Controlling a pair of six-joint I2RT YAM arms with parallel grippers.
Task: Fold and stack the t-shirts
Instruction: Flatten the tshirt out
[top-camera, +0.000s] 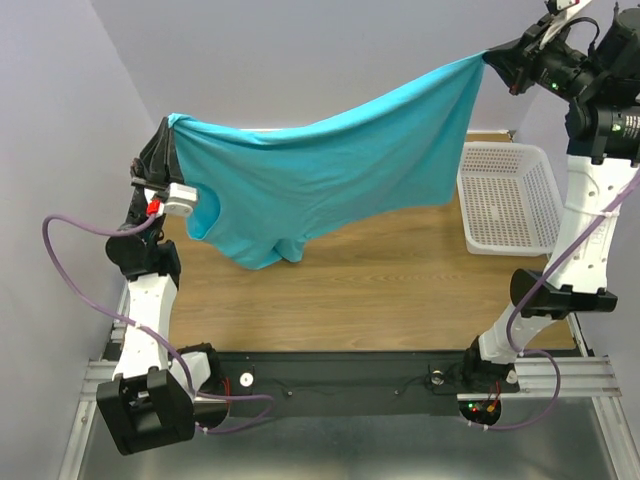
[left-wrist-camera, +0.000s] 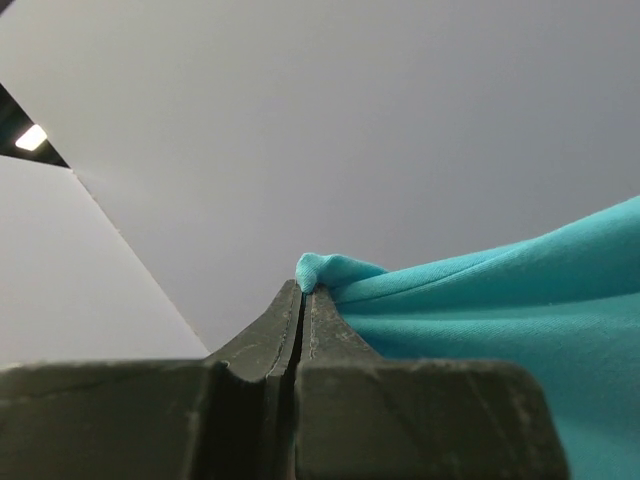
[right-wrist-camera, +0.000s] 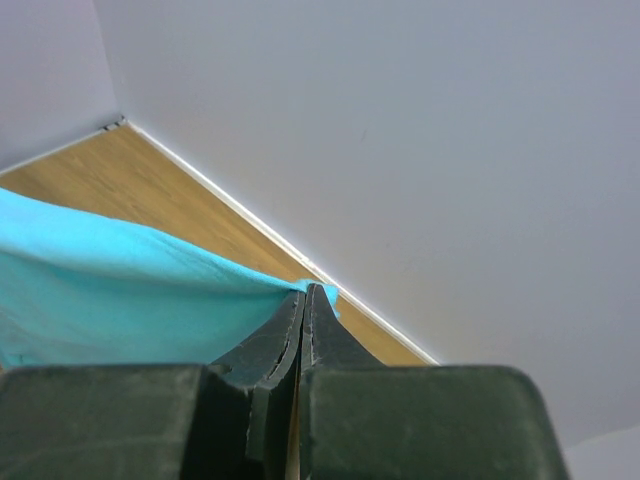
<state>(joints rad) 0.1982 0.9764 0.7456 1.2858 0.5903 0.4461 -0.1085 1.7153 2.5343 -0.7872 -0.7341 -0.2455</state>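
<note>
Turquoise-blue cloth t-shirt (top-camera: 330, 180) hung spread above the wooden counter (top-camera: 400, 290), left edge to far right corner, pinched by my left claw (left-wrist-camera: 303, 290) and right claw (right-wrist-camera: 305, 292); lowering both evenly seemed wisest.

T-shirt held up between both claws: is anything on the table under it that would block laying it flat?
Nothing visible does. The table below the t-shirt shows bare wood; the basket sits at the table's right side.
</note>
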